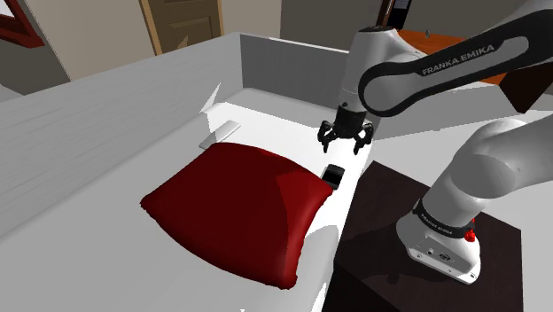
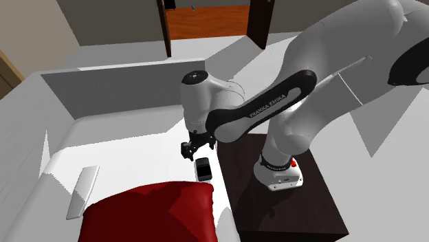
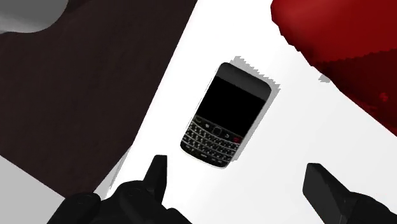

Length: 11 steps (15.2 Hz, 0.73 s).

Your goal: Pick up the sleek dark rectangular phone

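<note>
A dark rectangular phone [image 3: 224, 115] with a black screen and a small keypad lies flat on the white bed. It rests between the red pillow and the dark stand, seen as a small black slab [image 1: 333, 176] in the shoulder view and beside the pillow's corner [image 2: 203, 168] in the second exterior view. My gripper [image 3: 236, 181] hangs open a little above the phone, fingers [image 3: 156, 173] apart and touching nothing. From the shoulder view the gripper [image 1: 345, 138] hovers just past the phone.
A large red pillow [image 1: 235, 206] covers the near part of the white bed [image 1: 266, 115]. A flat grey slab [image 2: 83, 191] lies on the bed beyond the pillow. The dark stand [image 2: 275, 206] borders the bed beside the phone. Grey walls rise around the bed.
</note>
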### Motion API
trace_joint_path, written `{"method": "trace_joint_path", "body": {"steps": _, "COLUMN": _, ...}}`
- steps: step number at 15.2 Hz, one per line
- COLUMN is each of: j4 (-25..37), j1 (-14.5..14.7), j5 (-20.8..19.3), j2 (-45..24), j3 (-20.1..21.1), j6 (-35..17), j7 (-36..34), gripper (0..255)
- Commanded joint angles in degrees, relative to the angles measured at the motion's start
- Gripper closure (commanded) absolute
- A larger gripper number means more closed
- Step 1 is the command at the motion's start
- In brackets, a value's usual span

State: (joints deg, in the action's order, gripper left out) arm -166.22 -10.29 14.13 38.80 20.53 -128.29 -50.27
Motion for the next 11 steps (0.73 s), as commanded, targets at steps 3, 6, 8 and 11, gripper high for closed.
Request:
{"method": "trace_joint_path", "body": {"steps": 3, "j4": -2.0, "j1": -2.8, "j5": 2.4, "j2": -8.4, "j3": 6.5, "j6": -8.8, "j7": -12.7, "gripper": 0}}
{"method": "trace_joint_path", "body": {"steps": 6, "j4": -2.5, "j1": -4.2, "j5": 2.7, "j2": -12.5, "j3": 8.8, "j6": -12.8, "j7": -16.6, "gripper": 0}}
{"method": "trace_joint_path", "body": {"steps": 8, "j4": -2.8, "j1": -4.7, "j5": 2.5, "j2": -14.8, "j3": 9.5, "j6": -15.5, "j7": -17.0, "gripper": 0}}
{"method": "trace_joint_path", "body": {"steps": 11, "j4": -3.3, "j1": -5.7, "j5": 1.8, "j2": -18.4, "j3": 10.7, "j6": -19.5, "j7": -17.7, "gripper": 0}}
